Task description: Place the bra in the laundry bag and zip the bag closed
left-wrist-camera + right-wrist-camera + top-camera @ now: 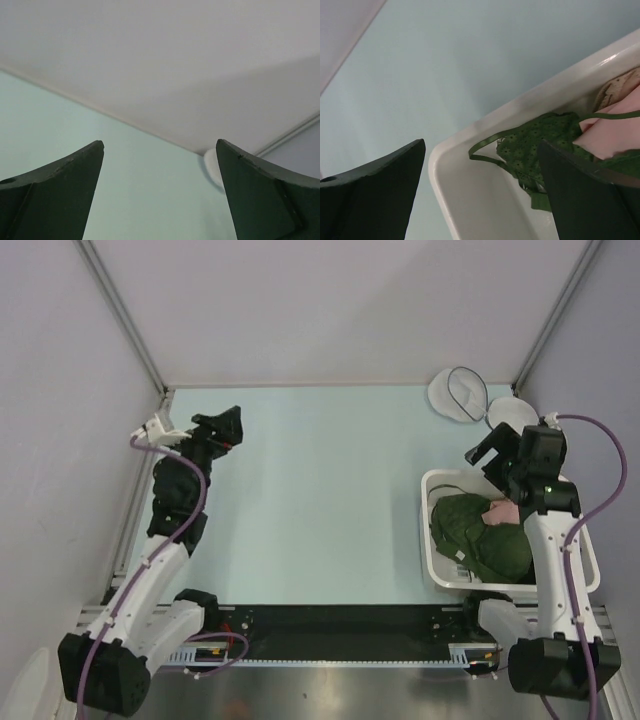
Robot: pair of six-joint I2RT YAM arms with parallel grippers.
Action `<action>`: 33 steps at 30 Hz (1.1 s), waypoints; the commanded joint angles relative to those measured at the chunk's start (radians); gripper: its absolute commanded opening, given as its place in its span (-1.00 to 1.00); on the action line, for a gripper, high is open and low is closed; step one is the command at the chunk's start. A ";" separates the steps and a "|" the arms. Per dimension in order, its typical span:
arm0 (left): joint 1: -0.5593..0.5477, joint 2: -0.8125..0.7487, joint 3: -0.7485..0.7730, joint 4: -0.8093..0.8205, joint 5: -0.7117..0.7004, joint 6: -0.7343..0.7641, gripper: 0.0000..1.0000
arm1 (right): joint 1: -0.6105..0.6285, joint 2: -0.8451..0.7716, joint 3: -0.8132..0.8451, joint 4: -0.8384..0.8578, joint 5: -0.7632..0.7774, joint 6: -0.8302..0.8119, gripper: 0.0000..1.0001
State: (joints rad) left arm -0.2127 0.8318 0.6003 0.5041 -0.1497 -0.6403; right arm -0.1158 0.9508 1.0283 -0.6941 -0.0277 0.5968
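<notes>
The dark olive-green bra (480,537) lies crumpled in a white bin at the right, one strap looped against the bin's inner wall (490,142). The laundry bag (458,395), a round white mesh pouch with a dark zipper rim, lies flat near the back right corner. Its pale edge (212,170) peeks past my left gripper's right finger. My right gripper (490,452) hovers open over the bin's far left corner and holds nothing; its wrist view (481,142) shows the bra (535,147) just beyond it. Far off at the left, my left gripper (230,430) is open over bare table (160,145).
The white rectangular bin (428,540) stands at the near right; its rim (520,107) runs under my right gripper. A pink garment (501,512) rests on the bra (615,132). A second white round piece (512,412) lies beside the bag. Grey walls enclose the pale green table (320,500).
</notes>
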 commanded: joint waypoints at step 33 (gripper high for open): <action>0.095 0.228 0.374 -0.665 0.723 0.202 0.97 | 0.113 1.545 1.268 0.248 0.293 -0.497 0.69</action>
State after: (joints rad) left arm -0.1257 1.0615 0.9352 -0.1841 0.5045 -0.4088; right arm -0.0124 2.4672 2.2734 -0.5079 0.2012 0.1631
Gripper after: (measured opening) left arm 0.994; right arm 0.931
